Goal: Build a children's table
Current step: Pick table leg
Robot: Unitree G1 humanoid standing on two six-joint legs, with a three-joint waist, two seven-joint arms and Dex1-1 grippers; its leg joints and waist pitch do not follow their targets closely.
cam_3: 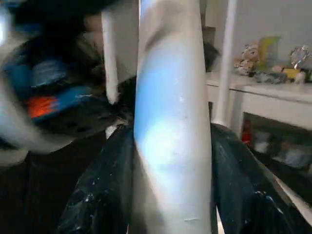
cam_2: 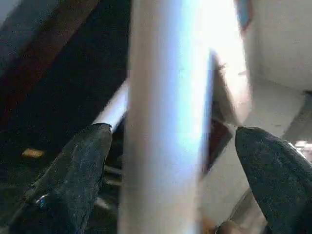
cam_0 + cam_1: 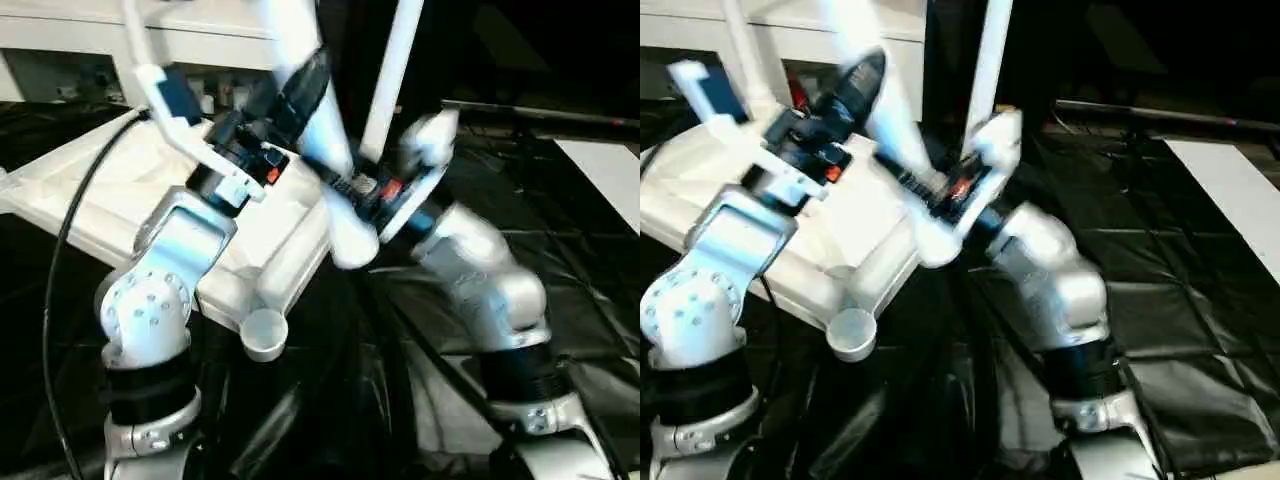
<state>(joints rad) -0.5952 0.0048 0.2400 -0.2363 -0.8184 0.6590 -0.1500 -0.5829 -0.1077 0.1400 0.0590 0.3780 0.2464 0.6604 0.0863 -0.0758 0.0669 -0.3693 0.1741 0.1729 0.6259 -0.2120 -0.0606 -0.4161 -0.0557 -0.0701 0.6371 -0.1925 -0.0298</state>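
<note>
Black sheet (image 3: 600,300) below; right gripper (image 1: 170,161) clamps leg (image 1: 170,122).

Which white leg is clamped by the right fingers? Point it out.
The slanted leg in front of the tabletop: the right gripper grips it, fingers pressed against both sides. The other legs stand upright in their sockets, unheld.

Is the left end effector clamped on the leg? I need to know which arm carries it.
No: in the left wrist view the left end effector stands wide open, both fingers clear of the leg between them.
</note>
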